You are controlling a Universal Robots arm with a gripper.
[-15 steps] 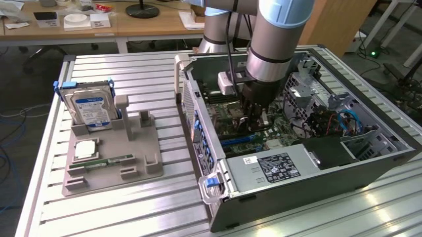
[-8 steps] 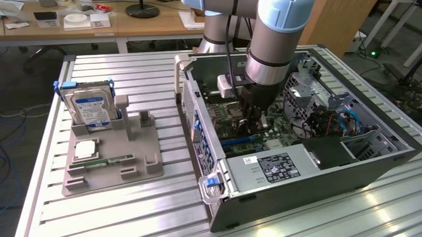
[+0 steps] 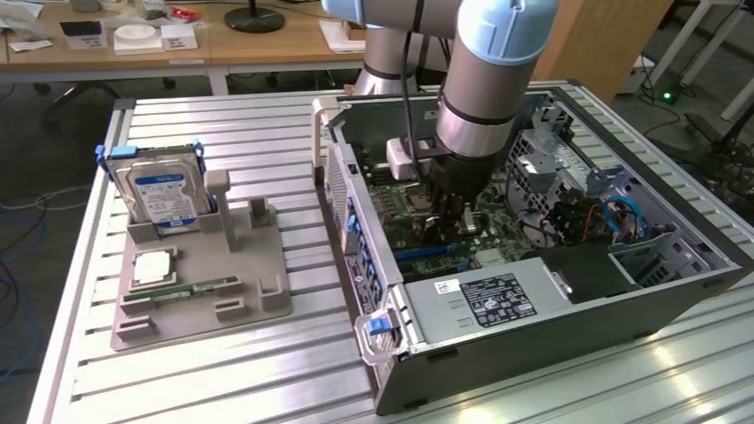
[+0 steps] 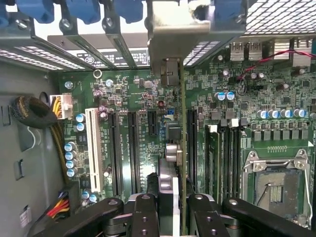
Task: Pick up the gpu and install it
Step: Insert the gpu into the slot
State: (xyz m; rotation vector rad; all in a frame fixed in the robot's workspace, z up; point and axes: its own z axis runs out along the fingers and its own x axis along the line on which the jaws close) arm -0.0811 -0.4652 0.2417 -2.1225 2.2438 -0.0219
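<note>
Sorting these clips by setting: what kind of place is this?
Probably a robotics lab or workshop: an open computer case lies on a slatted aluminium table, beside a parts fixture holding a hard drive, with desks behind.

a ribbed metal workbench (image 3: 236, 124) fills the foreground; behind it stand wooden desks (image 3: 236, 44). a grey floor (image 3: 35, 150) carries loose cables.
</note>
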